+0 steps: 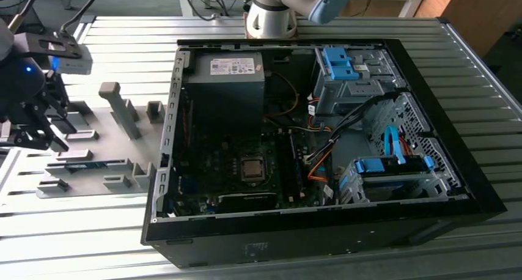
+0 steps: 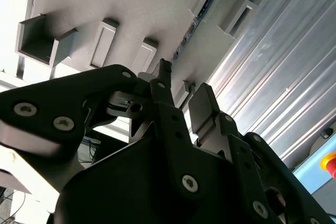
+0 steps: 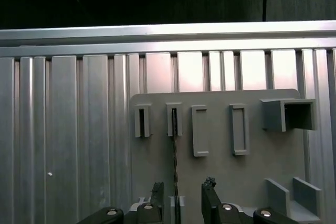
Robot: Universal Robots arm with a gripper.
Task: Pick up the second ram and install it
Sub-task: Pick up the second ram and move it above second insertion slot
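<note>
While my claw point(image 3: 183, 199) hung over the gray fixture plate point(image 3: 220, 174) w/ its fingers point(image 3: 209, 200) spread apart, gripping nothing, the second ram point(image 3: 175, 166) stood on edge in its slots on that plate. In the first wrist view it lined up w/ the gap betw. my fingertips; couldn't tell if anything touched it. The plate sat on the slatted metal table point(image 1: 82, 237), beside the open PC case point(image 1: 326, 231), on the exterior view's left.

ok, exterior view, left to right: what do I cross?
Black gripper → thin flat blue ram board, in the grey slotted holder plate → open black computer case, holding grey power supply box → light-blue plastic drive clip.
</note>
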